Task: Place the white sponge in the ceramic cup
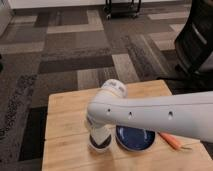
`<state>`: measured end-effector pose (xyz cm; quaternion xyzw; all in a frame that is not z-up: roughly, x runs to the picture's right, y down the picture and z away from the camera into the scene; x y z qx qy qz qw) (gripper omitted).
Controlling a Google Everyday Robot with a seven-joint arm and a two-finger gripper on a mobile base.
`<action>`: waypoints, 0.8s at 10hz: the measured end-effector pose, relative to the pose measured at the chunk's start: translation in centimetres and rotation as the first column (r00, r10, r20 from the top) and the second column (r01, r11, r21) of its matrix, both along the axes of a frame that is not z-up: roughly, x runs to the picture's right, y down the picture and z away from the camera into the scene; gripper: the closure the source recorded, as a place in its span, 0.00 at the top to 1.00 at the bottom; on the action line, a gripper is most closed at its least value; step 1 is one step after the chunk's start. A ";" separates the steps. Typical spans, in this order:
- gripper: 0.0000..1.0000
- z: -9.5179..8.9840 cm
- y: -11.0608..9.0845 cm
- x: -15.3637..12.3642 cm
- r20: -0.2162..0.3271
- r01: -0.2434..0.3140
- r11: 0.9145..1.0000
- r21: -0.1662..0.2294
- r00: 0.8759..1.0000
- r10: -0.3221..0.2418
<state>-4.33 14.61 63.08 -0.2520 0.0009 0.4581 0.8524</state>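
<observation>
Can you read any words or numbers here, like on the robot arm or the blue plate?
None: no words, numbers or labels can be read.
The white robot arm, the round dark blue plate and the light wooden table show no writing.
The gripper, high over the table beside the plate, shows none either.

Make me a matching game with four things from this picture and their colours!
Things:
1. plate
2. chair
3. arm
4. table

Colours:
A. white
B. light wood
C. blue
D. black

Pairs: 1-C, 2-D, 3-A, 4-B.

Bonus: the gripper points down over the front of the table, just left of the plate.
</observation>
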 end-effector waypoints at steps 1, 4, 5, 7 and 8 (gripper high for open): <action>0.00 0.0 0.0 0.0 -0.001 -0.001 1.000 0.000 1.000 0.001; 0.26 0.0 0.0 0.1 -0.001 -0.001 1.000 0.000 1.000 0.001; 0.38 0.0 0.0 0.1 -0.001 -0.001 1.000 0.000 1.000 0.001; 0.62 0.0 0.0 0.1 -0.001 -0.001 1.000 0.000 1.000 0.001; 0.72 0.1 0.1 0.1 -0.001 -0.001 1.000 -0.002 1.000 0.001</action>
